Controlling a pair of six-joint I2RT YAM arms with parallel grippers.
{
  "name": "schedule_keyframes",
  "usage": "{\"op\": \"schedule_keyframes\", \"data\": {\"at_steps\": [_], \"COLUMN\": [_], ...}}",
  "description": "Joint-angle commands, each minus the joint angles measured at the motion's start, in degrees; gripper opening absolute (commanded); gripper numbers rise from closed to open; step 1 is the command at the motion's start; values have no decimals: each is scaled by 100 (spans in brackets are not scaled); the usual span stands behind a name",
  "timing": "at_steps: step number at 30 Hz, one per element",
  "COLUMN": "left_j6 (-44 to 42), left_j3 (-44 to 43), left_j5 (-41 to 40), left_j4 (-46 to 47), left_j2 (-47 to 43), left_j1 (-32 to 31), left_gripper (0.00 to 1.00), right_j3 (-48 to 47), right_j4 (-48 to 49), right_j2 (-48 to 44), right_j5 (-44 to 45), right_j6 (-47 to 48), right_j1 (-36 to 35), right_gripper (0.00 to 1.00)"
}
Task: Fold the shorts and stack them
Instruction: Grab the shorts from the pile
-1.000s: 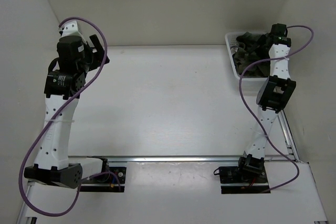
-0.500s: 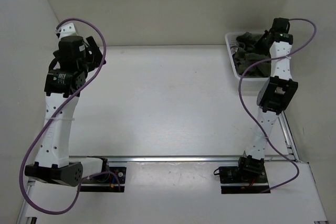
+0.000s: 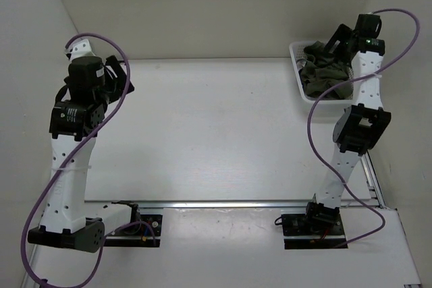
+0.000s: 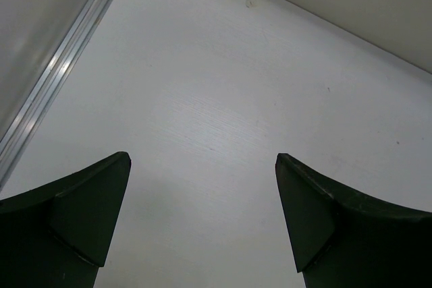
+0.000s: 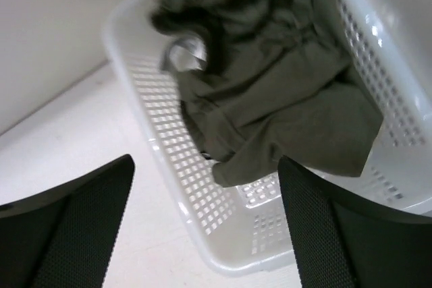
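Observation:
The dark olive-green shorts [image 3: 322, 72] lie crumpled in a white perforated basket [image 3: 297, 80] at the table's back right. In the right wrist view the shorts [image 5: 270, 79] fill the basket [image 5: 175, 166], one corner draped toward its near end. My right gripper [image 3: 337, 37] hangs open above the basket and holds nothing; its jaws [image 5: 206, 224] stand wide apart. My left gripper [image 3: 121, 75] is open and empty at the back left, above bare table [image 4: 202, 224].
White walls close in the table at the back and both sides. An aluminium rail [image 3: 229, 203] runs along the near edge by the arm bases. A rail [image 4: 61, 72] also shows at the left in the left wrist view.
My right arm has lifted and drawn back, so its gripper now sits higher over the basket's far end. My left arm has swung a little toward the near edge.

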State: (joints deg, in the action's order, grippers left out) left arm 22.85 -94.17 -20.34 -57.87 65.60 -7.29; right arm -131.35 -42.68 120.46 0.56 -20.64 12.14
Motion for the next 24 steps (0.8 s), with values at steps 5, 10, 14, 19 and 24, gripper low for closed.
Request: {"op": "schedule_keyframes", "data": {"at_steps": [5, 10, 14, 19, 24], "left_j6": [35, -18, -18, 44, 97], "left_j3": [399, 399, 338, 338, 285], "left_j5": [267, 267, 267, 144, 144], "left_j4": [-32, -84, -146, -146, -199], "left_j2": [364, 778, 963, 1016, 1016], "left_j1": [-27, -27, -27, -27, -27], "left_gripper": [100, 100, 100, 100, 100], "right_j3": [-408, -865, -936, -936, -884], "right_j4": [-250, -250, -127, 83, 137], "right_j2": [995, 1637, 2103, 2368, 2289], "right_j5": [630, 516, 454, 401, 34], "right_j6": [104, -19, -281, -476, -537], "right_j1": [8, 8, 8, 8, 8], "right_gripper": [100, 100, 100, 80, 22]}}
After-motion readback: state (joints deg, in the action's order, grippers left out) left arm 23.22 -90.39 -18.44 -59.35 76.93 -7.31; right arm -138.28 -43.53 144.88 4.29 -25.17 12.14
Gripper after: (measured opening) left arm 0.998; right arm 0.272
